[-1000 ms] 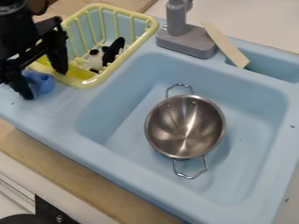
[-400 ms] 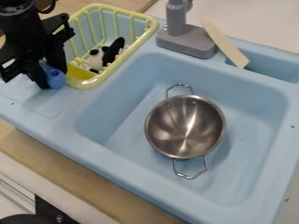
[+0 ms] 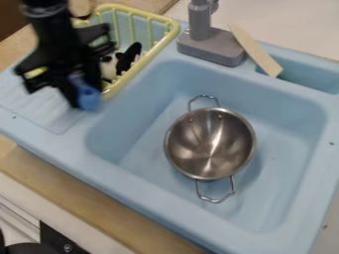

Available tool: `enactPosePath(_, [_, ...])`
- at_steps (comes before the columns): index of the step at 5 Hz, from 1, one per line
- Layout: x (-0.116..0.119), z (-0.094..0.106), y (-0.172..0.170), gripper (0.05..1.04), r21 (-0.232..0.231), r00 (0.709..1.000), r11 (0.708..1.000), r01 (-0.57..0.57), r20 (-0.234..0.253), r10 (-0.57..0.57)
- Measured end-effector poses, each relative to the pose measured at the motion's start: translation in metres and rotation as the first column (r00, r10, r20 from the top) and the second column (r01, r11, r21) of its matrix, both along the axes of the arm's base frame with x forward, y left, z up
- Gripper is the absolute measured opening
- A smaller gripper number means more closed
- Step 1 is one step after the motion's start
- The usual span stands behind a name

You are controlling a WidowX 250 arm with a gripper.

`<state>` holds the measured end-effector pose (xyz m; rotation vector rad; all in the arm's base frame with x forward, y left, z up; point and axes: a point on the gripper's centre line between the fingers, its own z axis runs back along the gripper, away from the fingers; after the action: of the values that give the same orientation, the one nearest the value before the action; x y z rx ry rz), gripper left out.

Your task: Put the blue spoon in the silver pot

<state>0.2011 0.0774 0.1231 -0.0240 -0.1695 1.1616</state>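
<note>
Fingers (image 3: 68, 93): drawn in on the blue spoon, which sits between them with little gap left; they point down at a slant, above the near corner of the yellow rack
Blue spoon (image 3: 88, 98): in the fingers, its rounded blue end low at their tips, outside the pot and up and to the left of it in the view
Arm (image 3: 47, 25): black, coming in from the top left and hanging over the drainboard and part of the rack
Drainboard (image 3: 46, 109): pale blue, below and left of the fingers, beside the basin
Yellow rack (image 3: 173, 33): behind and partly hidden by the arm, with a black and white object (image 3: 108, 68) and a black piece (image 3: 129, 58) inside
Blue sink (image 3: 149, 198): its basin carries the pot
Silver pot (image 3: 210, 144): upright on the basin floor, open at the top, one wire handle toward the tap and the other toward the front
Tap (image 3: 210, 46): grey, on the sink's back ledge
Beige strip (image 3: 255, 51): slanting just beside the tap, one end at the small side compartment
Worktop (image 3: 86, 196): wooden, along the sink's front edge
</note>
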Motion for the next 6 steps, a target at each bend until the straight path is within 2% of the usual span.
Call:
enactPosePath(1, [0.008, 0.006, -0.027, 0.353, 0.013, 0.991, 0.991, 0.134, 0.0, -0.134])
enactPosePath(2, [0.017, 0.007, -0.055, 0.353, 0.009, 0.96, 0.96, 0.28, 0.024, -0.28])
enactPosePath(3, [0.034, -0.004, -0.099, 0.353, -0.017, 0.882, 0.882, 0.47, 0.048, -0.469])
enactPosePath(4, [0.042, -0.012, -0.125, 0.353, -0.012, 0.848, 0.85, 0.527, 0.077, -0.524])
enactPosePath(5, [0.045, -0.026, -0.135, 0.353, -0.031, 0.833, 0.833, 0.553, 0.066, -0.55])
enactPosePath(6, [0.044, -0.031, -0.136, 0.353, -0.03, 0.825, 0.825, 0.564, 0.045, -0.563])
